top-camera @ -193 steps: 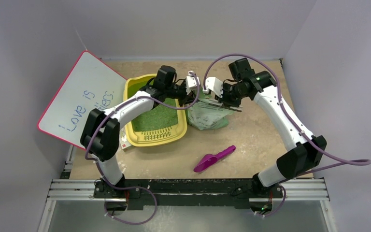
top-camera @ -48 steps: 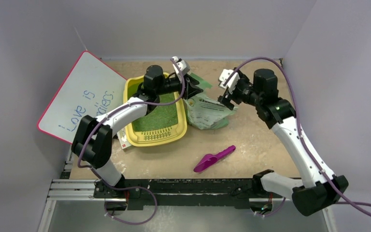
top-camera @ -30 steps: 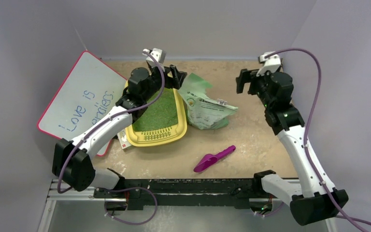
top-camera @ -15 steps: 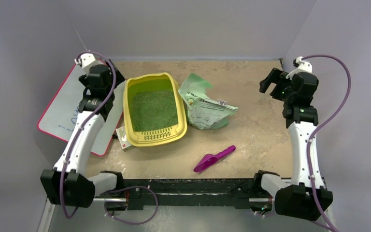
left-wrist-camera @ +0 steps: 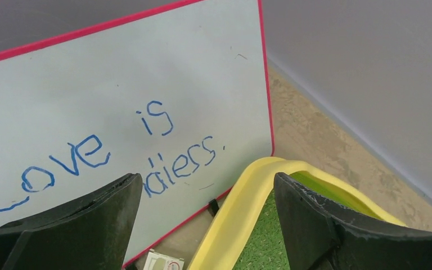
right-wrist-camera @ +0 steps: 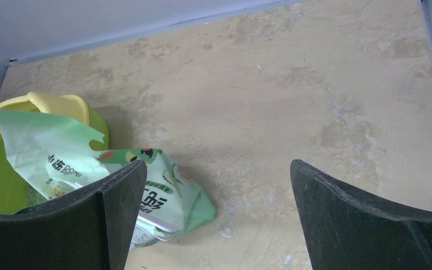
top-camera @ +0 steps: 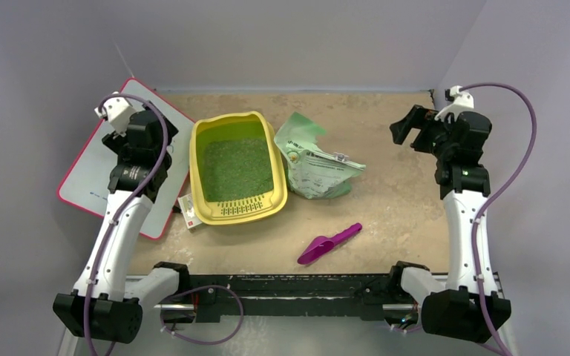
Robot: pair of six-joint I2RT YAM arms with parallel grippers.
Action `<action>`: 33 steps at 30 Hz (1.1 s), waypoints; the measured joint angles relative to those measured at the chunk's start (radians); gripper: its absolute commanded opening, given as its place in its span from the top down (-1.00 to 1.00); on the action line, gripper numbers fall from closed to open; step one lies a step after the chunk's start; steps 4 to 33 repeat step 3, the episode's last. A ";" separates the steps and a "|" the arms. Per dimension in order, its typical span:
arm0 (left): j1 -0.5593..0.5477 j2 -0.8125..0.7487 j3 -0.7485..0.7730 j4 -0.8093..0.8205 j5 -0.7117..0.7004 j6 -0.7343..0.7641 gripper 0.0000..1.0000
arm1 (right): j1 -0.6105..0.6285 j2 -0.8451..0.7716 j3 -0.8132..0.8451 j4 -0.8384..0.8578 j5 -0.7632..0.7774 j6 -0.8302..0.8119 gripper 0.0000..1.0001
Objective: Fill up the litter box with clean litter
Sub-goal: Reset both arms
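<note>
From above, the left arm (top-camera: pixel 119 230) and the right arm (top-camera: pixel 462 222) have drawn back to the sides of the counter (top-camera: pixel 386 208), leaving the litter (top-camera: pixel 237 169) spread in the litter box (top-camera: pixel 194 170) beside the bag (top-camera: pixel 315 172), so the filling looks done. In the left wrist view, the left claw (left-wrist-camera: pixel 207 185) hangs apart and empty near the box corner and the board (left-wrist-camera: pixel 118 101). In the right wrist view, the right claw (right-wrist-camera: pixel 218 166) is apart too, holding nothing, high above the bag.

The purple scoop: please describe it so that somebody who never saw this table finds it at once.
On the beige table, find the yellow litter box with the pale green bag beside it. Closer to the near edge than both lies the purple scoop, touching nothing. Among the things lying there it alone is purple and slim.
</note>
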 measured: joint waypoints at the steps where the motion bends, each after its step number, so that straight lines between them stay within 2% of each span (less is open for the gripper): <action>1: 0.000 0.000 0.000 -0.006 0.000 0.002 -0.74 | 0.000 0.000 0.000 -0.003 -0.001 0.000 -0.98; 33: 0.000 0.000 0.000 -0.011 -0.001 0.002 -0.75 | 0.000 -0.001 0.000 -0.014 -0.001 0.000 -0.98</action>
